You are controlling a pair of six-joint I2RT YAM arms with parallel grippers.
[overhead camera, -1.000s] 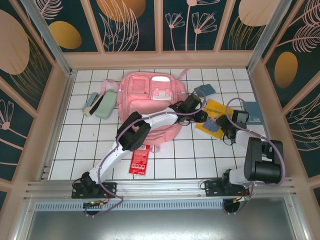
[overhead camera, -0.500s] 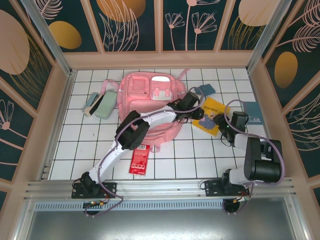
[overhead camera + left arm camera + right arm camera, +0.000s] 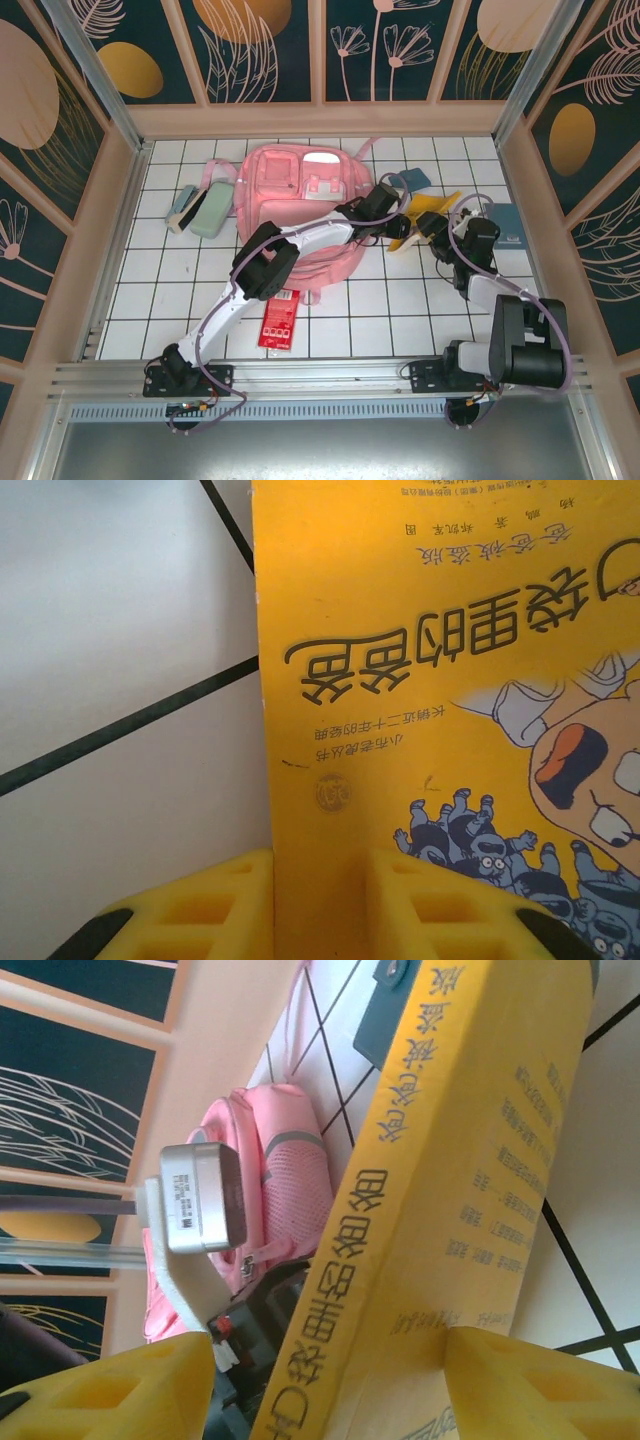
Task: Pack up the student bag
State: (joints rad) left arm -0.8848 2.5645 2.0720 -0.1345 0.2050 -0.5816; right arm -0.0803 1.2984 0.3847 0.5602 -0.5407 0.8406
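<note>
**A:** Where is the student bag?

**B:** The student bag (image 3: 300, 185) lies flat on the white tiled desk (image 3: 180, 290), front pockets facing up. Thin pink straps trail off its far corners. The right wrist view catches it too, as a pink bulge past the book.

**A:** And the arms?

**B:** The left arm reaches across the bag from its near left corner. Both arms meet just off the bag's right edge, at a yellow book (image 3: 432, 207). The book is tipped up on edge rather than lying flat on the tiles.

**A:** How does the left end effector stand?

**B:** The left end effector (image 3: 320, 900) is narrow. Its two yellow fingers (image 3: 200, 915) stand slightly apart over the book's cover near one edge, not clamping it.

**A:** And the right one?

**B:** The right end effector (image 3: 325, 1380) stands wider and straddles the book on the side away from the bag. One pad rests against the cover, and a dark gap shows beside the other. Whether it actually grips, I cannot tell.

**A:** Anything else around the bag?

**B:** A mint-green pencil case (image 3: 207, 212) lies just beside the bag's left edge. A red packet (image 3: 280, 320) sits at its near edge. Beyond the book, further from the bag, lies a dark teal booklet (image 3: 508, 225).
</note>
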